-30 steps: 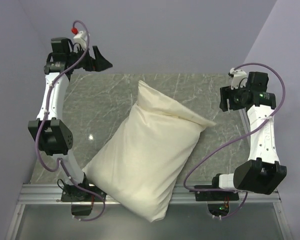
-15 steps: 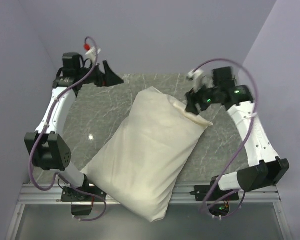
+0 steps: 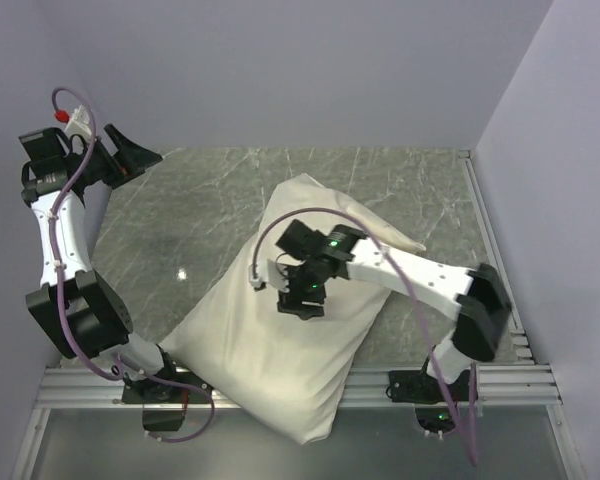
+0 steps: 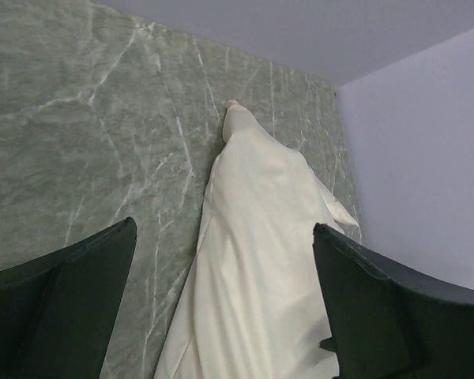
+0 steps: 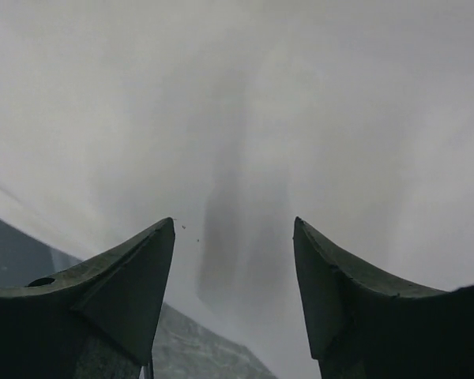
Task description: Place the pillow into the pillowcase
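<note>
walls [image 3: 330,70]: plain lilac | table [image 3: 210,200]: green marble, white veins | light: even

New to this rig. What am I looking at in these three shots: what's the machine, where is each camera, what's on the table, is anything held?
The machine is a left arm and a right arm, white and black, bolted at the table's near edge. Each ends in a two-finger gripper. The wide picture comes from a fixed camera above and behind them. The other two come from wrist cameras, so the dark wedges there are each gripper's own fingers. On the green marble-look tabletop lies a large cream-white fabric pillowcase, diagonal, with one corner hanging over the near edge. It looks plump, but the cushion itself is not visible. The left gripper is raised at the far left, open and empty. The right gripper points down over the pillowcase's middle, fingers apart, nothing pinched.
</note>
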Available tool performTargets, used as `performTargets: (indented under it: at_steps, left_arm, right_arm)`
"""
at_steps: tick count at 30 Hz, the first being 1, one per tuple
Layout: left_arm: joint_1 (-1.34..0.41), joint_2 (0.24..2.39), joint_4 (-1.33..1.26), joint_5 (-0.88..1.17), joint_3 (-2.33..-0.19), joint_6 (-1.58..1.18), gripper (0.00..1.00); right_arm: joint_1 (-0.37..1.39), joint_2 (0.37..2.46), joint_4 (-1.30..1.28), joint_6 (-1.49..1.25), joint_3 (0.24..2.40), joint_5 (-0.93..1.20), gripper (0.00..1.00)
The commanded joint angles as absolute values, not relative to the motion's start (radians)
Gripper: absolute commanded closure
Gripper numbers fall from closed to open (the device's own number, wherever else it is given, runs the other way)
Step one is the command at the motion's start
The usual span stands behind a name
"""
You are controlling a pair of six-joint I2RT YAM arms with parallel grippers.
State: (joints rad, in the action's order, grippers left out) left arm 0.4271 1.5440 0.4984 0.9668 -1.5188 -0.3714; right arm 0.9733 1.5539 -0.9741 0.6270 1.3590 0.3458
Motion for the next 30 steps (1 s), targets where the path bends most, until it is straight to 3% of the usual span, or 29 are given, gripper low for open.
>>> performTargets:
  at_steps: [1,6,10,14,16,18,20,24,30]
  left_arm:
    - [0.469,1.551,0.52,1.015,-1.54,-0.388,0.01]
    - [0.506,1.549,0.535,1.006,-1.546,-0.377,0.01]
    - [0.514,1.534,0.555,0.973,-1.523,-0.361,0.01]
    - [0.522,1.532,0.621,0.894,-1.537,-0.298,0.01]
    - [0.522,1.534,0.644,0.85,-1.537,-0.276,0.01]
    - [0.52,1.534,0.663,0.835,-1.519,-0.249,0.01]
    - [0.505,1.531,0.661,0.825,-1.467,-0.232,0.01]
    - [0.386,1.54,0.696,0.798,-1.39,-0.146,0.01]
    - [0.186,1.614,0.686,0.695,-1.301,-0.132,0.04]
  right_arm:
    - [1.003,1.727,-0.891,0.637,1.434,0.354,0.32]
    - [0.915,1.975,-0.789,0.458,1.618,0.284,0.36]
    - [0.77,2.195,-0.743,0.238,1.955,0.239,0.36]
    - [0.622,2.296,-0.661,-0.033,2.159,0.131,0.35]
    - [0.533,2.328,-0.672,-0.113,2.254,0.272,0.34]
    - [0.508,2.29,-0.661,-0.141,2.232,0.333,0.34]
    - [0.499,2.066,-0.584,-0.095,1.99,0.39,0.33]
    - [0.448,1.853,-0.466,-0.02,1.746,0.322,0.32]
    - [0.29,2.006,-0.56,0.069,1.746,0.215,0.4]
